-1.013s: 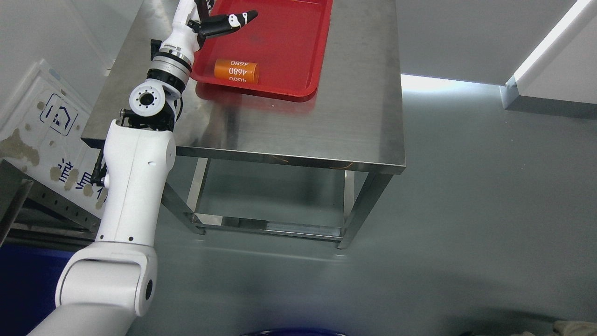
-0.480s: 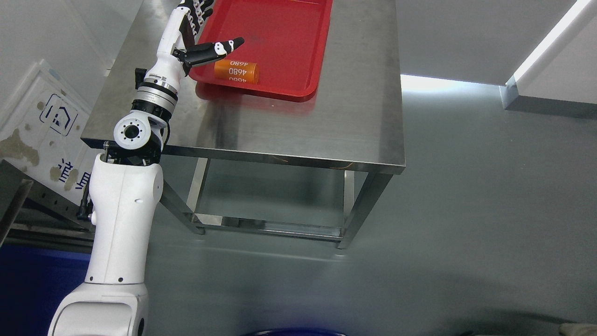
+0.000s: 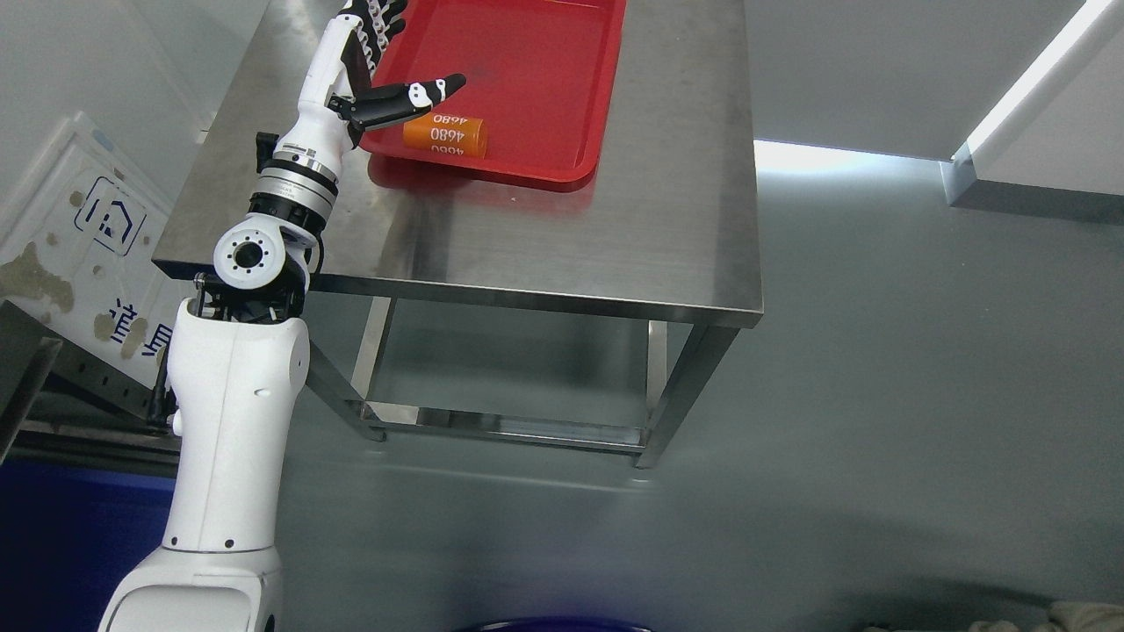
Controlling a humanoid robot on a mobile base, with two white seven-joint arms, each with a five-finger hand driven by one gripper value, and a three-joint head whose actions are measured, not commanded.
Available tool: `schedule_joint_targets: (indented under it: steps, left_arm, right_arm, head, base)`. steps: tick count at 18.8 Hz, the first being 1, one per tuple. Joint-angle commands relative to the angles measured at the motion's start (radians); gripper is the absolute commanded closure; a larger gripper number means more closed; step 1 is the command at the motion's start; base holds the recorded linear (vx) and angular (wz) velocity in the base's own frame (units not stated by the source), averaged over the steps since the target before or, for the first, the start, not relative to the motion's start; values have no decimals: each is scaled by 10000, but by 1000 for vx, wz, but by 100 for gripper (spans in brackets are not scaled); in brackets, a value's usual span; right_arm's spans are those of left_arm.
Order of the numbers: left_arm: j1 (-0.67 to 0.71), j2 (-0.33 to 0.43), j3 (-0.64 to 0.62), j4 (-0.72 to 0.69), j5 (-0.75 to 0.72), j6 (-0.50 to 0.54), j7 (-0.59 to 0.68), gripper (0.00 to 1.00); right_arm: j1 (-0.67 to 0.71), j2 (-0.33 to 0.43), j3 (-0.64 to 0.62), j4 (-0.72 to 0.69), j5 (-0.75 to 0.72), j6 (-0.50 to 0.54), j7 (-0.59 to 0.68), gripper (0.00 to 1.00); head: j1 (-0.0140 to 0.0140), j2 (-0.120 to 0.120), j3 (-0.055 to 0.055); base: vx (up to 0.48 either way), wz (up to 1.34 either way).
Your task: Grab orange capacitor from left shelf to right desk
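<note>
From my head view I see the orange capacitor [image 3: 445,136] lying on its side inside the red tray [image 3: 544,105], close to the tray's near rim and toward its left end. Its long axis runs roughly left to right across the picture, nearly parallel to that near rim, with the right end dipping slightly toward me. The white "4680" print on its side reads upside down from here.

The tray sits on the steel desk [image 3: 562,237], toward the far middle part of the top, its near rim well back from the desk's front edge.

My left arm comes up from the lower left and reaches over the desk's front edge, near its left corner. The left hand [image 3: 369,66] is released: its fingers [image 3: 373,17] are spread upward along the tray's left rim, and the thumb [image 3: 413,95] sticks out to the right, over the tray, just above the capacitor's left end. In this view the thumb overlaps the capacitor's top edge, and I cannot tell whether it touches. Nothing is held in the hand.

A grey floor lies beyond the desk to the right, and a white sign [image 3: 79,254] with blue marks leans at the left.
</note>
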Motion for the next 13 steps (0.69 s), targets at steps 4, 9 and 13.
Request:
schedule_joint_targets:
  steps: [4,9,13]
  left_arm:
    - [195,-76,-280,-597,-16,311,19,0]
    - [393,1,-188,-566,-16,434,19,0]
    - [502,16,-188,-566,-31,434,19,0]
  right_arm:
    - [338,-175,-123,-230,0,-4,0,0]
    - [338,-175,-108,-230,0,-4,0,0]
    - [338,-175,-108,-230,0,-4,0,0]
  head:
    - [0,0,0]
    - [0,0,0]
    - [0,0,0]
  base:
    - [0,0]
    - [0,0]
    - [0,0]
